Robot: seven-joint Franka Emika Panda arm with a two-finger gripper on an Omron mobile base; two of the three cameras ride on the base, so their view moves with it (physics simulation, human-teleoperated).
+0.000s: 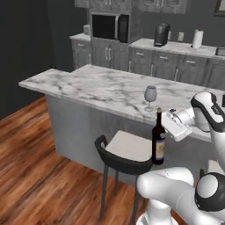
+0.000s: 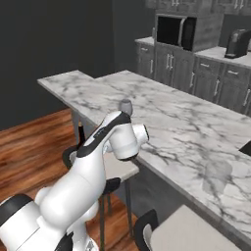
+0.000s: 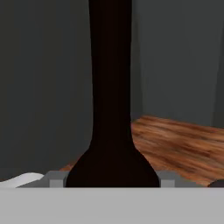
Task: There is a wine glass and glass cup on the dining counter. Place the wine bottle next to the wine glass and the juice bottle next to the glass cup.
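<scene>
The gripper (image 1: pixel 163 128) is clamped on the wine bottle (image 1: pixel 158 139), taking it at the shoulder where the body narrows to the neck; in the hand view the dark neck rises straight up between the two finger tips. The bottle hangs upright in the air just off the near edge of the dining counter (image 1: pixel 101 88), above a stool (image 1: pixel 125 149), its base below the level of the top. The wine glass (image 1: pixel 150 96) stands on the marble just beyond it, close to that edge.

A full glass bottle like this is probably heavy, hard and slick, so a hold at the shoulder must be firm: only the squeeze of the fingers keeps it from sliding down. It should stay upright. The wine glass is light, thin and top-heavy on its stem, so the bottle wants setting down beside it without a nudge. In the right base view a faint clear shape on the marble may be the glass cup (image 2: pixel 216 176); it is too pale to be sure.
</scene>
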